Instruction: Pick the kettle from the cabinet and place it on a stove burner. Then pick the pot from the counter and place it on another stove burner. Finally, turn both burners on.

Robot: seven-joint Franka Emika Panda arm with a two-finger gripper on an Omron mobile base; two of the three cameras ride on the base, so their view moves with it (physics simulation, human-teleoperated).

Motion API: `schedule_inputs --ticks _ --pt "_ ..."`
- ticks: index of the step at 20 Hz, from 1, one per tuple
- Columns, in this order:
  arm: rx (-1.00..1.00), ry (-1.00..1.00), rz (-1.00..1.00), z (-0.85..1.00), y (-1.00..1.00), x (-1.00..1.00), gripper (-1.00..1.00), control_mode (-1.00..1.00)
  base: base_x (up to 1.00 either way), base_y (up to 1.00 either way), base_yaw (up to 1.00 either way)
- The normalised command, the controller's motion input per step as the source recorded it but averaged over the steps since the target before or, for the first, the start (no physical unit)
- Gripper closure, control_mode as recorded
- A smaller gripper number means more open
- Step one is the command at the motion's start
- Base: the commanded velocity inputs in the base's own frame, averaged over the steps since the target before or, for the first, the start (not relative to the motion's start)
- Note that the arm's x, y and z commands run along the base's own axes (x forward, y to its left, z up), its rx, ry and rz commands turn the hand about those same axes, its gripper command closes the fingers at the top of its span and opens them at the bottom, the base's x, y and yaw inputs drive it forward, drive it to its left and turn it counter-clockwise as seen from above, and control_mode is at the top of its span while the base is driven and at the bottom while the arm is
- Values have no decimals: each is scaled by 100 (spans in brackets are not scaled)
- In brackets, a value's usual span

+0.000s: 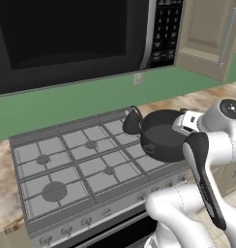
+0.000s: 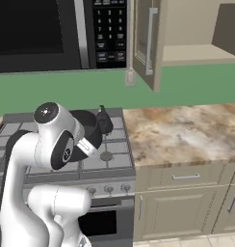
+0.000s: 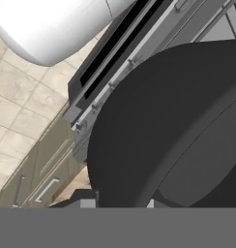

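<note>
The end effector [image 1: 180, 127] is clenched on the rim of the pot [image 1: 163, 135], carrying it above the stove's right side, just beside the kettle [image 1: 132, 122] on the rear burner. It should lower level onto the front-right burner [image 1: 109, 170], clear of the kettle.

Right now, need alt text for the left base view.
The white arm holds the wide dark pot tilted over the right side of the silver gas range, beside the black kettle on a rear burner. A black microwave hangs above.
</note>
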Motion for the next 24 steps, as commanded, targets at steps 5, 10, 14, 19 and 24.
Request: schedule_inputs --ticks 5,10,14,19,24 --pt "0 0 0 0 0 0 100 100 3 26 2" --pt "0 0 0 0 0 0 100 100 1 44 0" --pt "0 0 0 0 0 0 100 100 0 44 0" --pt "0 0 0 0 0 0 100 100 0 38 0" --pt "0 0 0 0 0 0 100 100 0 22 0"
